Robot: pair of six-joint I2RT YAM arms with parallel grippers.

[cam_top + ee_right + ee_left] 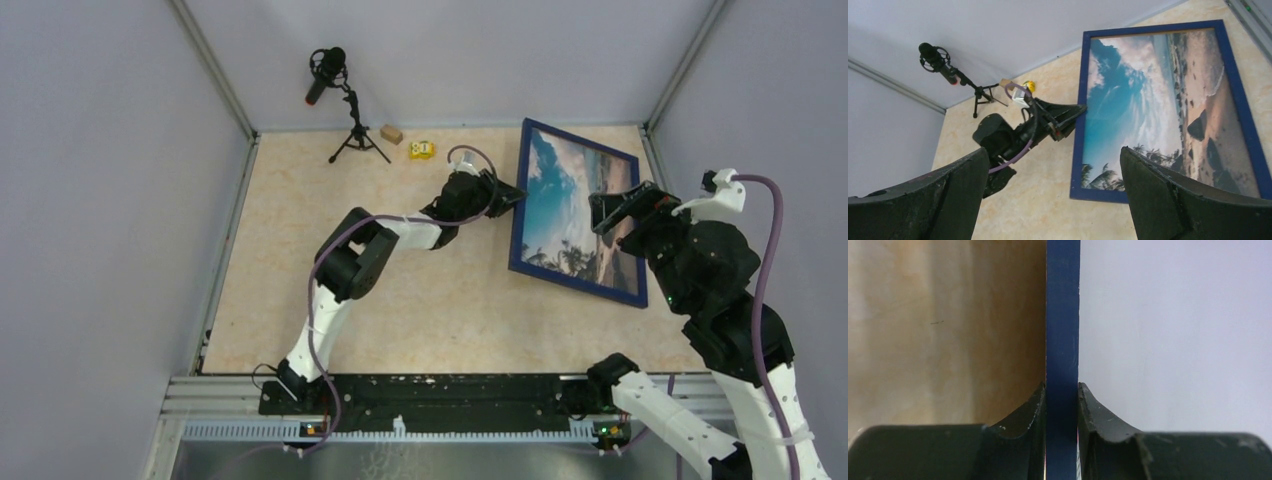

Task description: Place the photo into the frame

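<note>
Photo (1153, 100) looks seated in frame (1076, 160), centre-right. Left gripper (1062, 390) clamps the left blue rim; hold steady. Right gripper (1053, 150) wide open, empty: press print flat.

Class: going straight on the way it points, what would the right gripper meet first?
Most likely the photo in its frame, near the rim that the left gripper pinches. The right gripper hangs open above it; depth is unclear.
</note>
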